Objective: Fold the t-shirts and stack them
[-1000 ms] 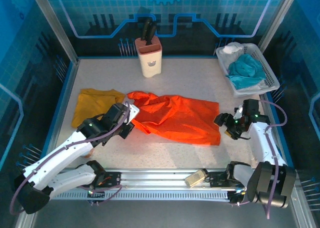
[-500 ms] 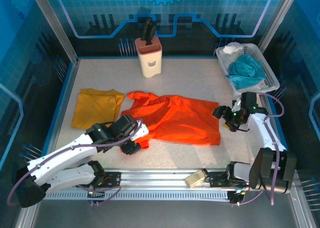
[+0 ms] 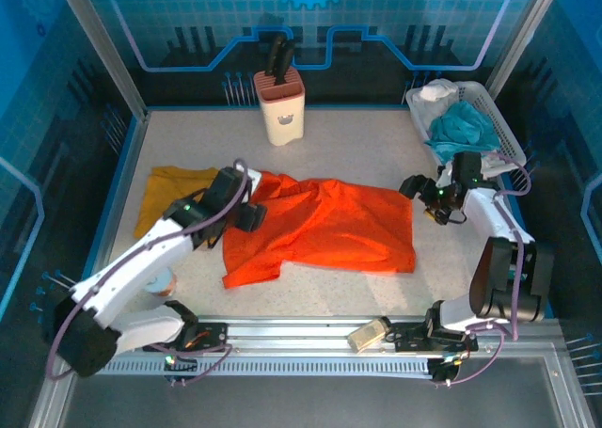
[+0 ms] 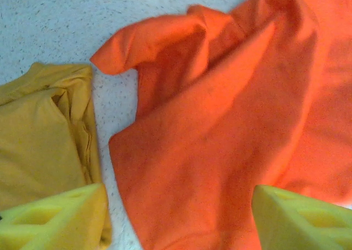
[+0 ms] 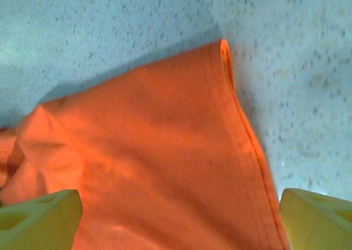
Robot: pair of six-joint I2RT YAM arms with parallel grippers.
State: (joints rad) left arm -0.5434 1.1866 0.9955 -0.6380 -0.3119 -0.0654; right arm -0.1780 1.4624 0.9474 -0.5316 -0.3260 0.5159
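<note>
Orange t-shirt (image 4: 231, 129) beneath parted left fingers (image 4: 297, 217)

No words, numbers or brand names can be read; a small dark mark on the knife block (image 3: 281, 108) is illegible.

Bright even light, slightly soft close-ups

Orange shirt (image 3: 329, 226): thin matt cloth, softly creased, stitched hem. Yellow shirt (image 3: 165, 198), at its nine o'clock: matt cloth. Table (image 3: 357, 150): smooth speckled top; basket (image 3: 506, 132), two o'clock: white latticed plastic.
</note>
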